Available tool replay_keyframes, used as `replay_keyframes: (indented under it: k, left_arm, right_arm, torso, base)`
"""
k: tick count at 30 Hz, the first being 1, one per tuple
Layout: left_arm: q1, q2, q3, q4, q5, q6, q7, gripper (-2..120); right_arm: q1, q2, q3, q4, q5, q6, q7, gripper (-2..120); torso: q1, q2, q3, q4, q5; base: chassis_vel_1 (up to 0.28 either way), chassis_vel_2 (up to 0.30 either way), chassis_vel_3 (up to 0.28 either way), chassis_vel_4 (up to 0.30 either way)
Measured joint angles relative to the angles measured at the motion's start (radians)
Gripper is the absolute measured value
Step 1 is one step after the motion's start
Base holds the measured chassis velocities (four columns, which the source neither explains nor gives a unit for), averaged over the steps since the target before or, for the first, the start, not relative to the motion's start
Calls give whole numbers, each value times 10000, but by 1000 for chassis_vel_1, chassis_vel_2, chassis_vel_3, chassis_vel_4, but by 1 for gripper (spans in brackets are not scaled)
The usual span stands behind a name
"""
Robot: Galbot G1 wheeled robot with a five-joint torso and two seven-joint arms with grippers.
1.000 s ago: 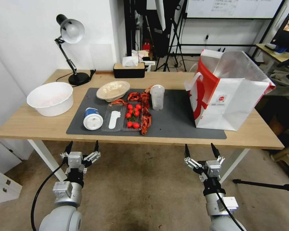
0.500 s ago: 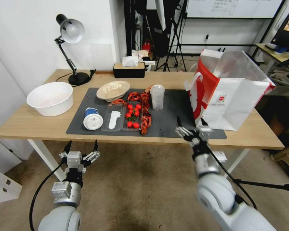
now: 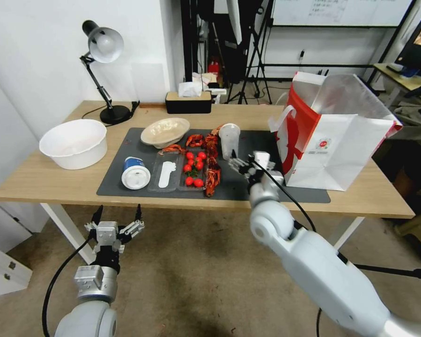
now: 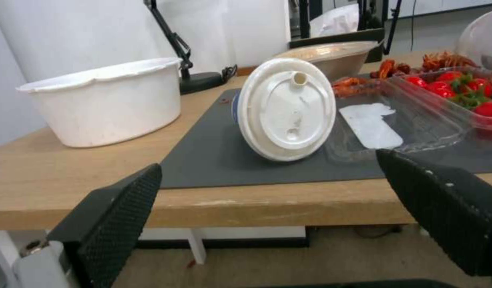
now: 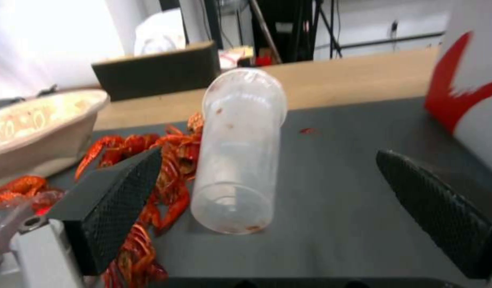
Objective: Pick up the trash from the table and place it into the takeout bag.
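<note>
A clear plastic cup (image 3: 229, 140) lies on its side on the dark mat of the table (image 3: 47, 180). My right gripper (image 3: 243, 161) hovers open just in front of it, over the mat; in the right wrist view the cup (image 5: 237, 152) lies ahead between the spread fingers (image 5: 115, 200), untouched. A blue-and-white tub (image 3: 134, 173) lies on its side at the mat's left, its white lid (image 4: 286, 110) facing my left gripper (image 4: 272, 216). That left gripper (image 3: 117, 219) hangs open below the table's front edge. A beige bowl (image 3: 165, 132) sits behind. The takeout bag (image 3: 332, 135) stands open at the right.
A big white bowl (image 3: 73, 142) sits at the table's left. A clear tray of tomatoes (image 3: 193, 171) and red crayfish shells (image 3: 212, 168) lie mid-mat, left of the cup. A desk lamp (image 3: 103, 70) and a tissue box (image 3: 188, 102) stand along the back edge.
My right arm has risen from below the table edge and reached forward and left over the mat to just in front of the cup. The left arm stays where it was.
</note>
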Motion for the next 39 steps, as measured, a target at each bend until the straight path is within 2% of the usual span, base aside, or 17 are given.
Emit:
replay_keyframes:
  k: [8,14,17,19,21,24,26,27,29,39]
  left_arm:
    - [56,-54,-80,-3,4,-116,-10,100]
    - [60,-61,-104,-7,3,-146,-17,100]
    - [59,-54,-113,7,2,-164,-20,100]
    - [57,-52,-115,14,2,-166,-21,100]
    - [49,-40,-118,36,-5,-177,-24,100]
    - [43,-33,-118,53,-14,-180,-25,100]
    - [27,-24,-121,96,-17,-203,-29,100]
    - [27,-24,-121,96,-17,-203,-29,100]
    - [19,-21,-122,117,-16,-222,-30,100]
    - [17,-12,-109,149,1,-239,-34,100]
  right_arm:
    - [2048,653,-1203,-1784,1563,-611,635,99]
    - [2615,901,-1574,-2719,2014,-741,746,99]
    - [2769,1042,-1723,-3195,2112,-717,716,92]
    - [2787,1065,-1741,-3267,2114,-709,706,91]
    - [2843,1175,-1792,-3512,2127,-675,661,82]
    - [2856,1244,-1798,-3600,2127,-662,640,76]
    - [2860,1329,-1804,-3683,2124,-639,607,65]
    - [2860,1329,-1804,-3683,2124,-639,607,65]
    - [2859,1345,-1810,-3690,2104,-625,559,56]
    - [2772,1239,-1822,-3558,2004,-573,512,54]
  torso:
    - [1,0,-1,-2,3]
    - [-1,0,-1,-2,3]
    - [-1,1,-1,-1,3]
    - [-1,1,-1,-1,3]
    - [-1,1,-1,-1,3]
    - [-1,1,-1,-1,3]
    - [-1,1,-1,-1,4]
    - [-1,1,-1,-1,4]
    - [-1,1,-1,-1,3]
    - [-1,1,-2,-1,4]
  base:
    - [0,0,0,0]
    - [0,0,0,0]
    - [0,0,0,0]
    - [0,0,0,0]
    - [0,0,0,0]
    - [0,0,0,0]
    - [0,0,0,0]
    - [0,0,0,0]
    - [0,0,0,0]
    - [0,0,0,0]
